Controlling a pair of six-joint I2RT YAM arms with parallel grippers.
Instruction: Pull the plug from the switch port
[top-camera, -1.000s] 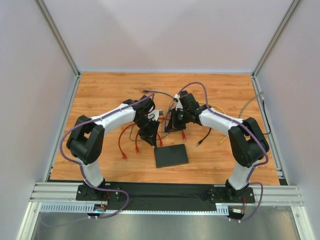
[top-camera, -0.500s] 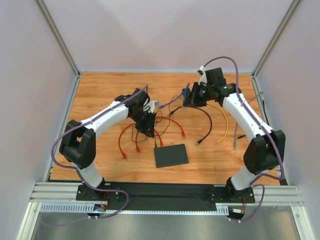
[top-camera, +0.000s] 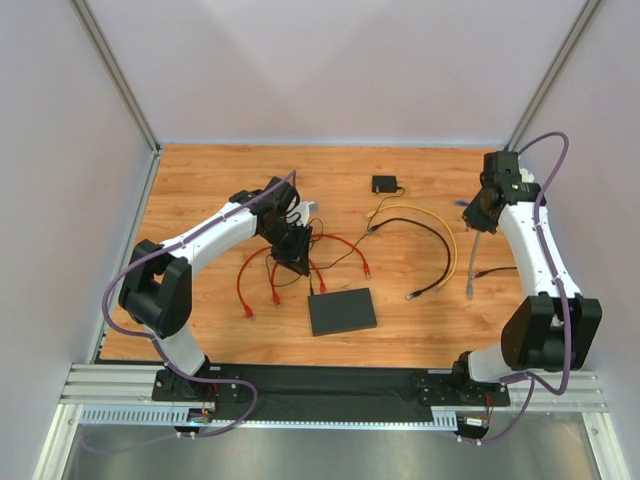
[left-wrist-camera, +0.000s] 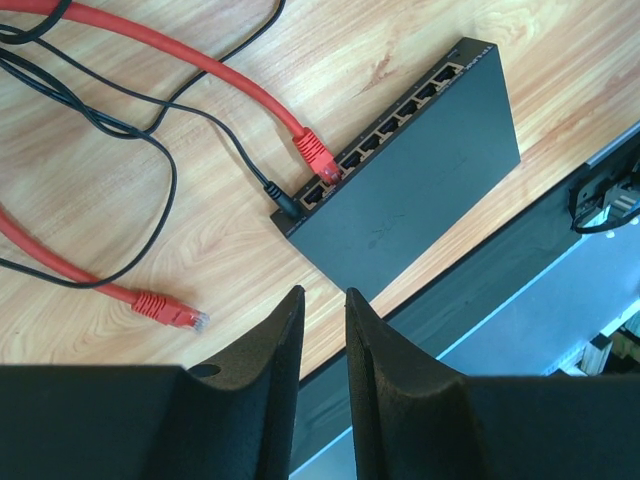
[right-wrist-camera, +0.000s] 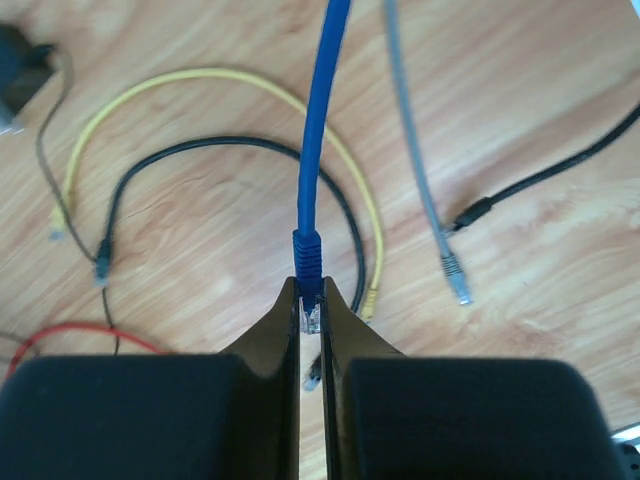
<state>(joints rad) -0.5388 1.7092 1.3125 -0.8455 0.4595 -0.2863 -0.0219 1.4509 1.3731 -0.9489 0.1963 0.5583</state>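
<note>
The right claw (right-wrist-camera: 310, 305), clenched on the blue plug (right-wrist-camera: 308, 250), has swung from the middle of the bench (top-camera: 200, 180) toward its right edge. That plug is now clear of the switch (top-camera: 342, 311), which lies by the near edge. The left claw (left-wrist-camera: 322, 300) hovers released above the switch, where a red plug (left-wrist-camera: 316, 158) is socketed.

A robot lab: white panels (top-camera: 330, 70) on aluminium posts (top-camera: 115, 75) wall in a wooden worktop (top-camera: 200, 175), with left arm (top-camera: 225, 228) and right arm (top-camera: 530, 250) bolted to a rail (top-camera: 110, 385).
</note>
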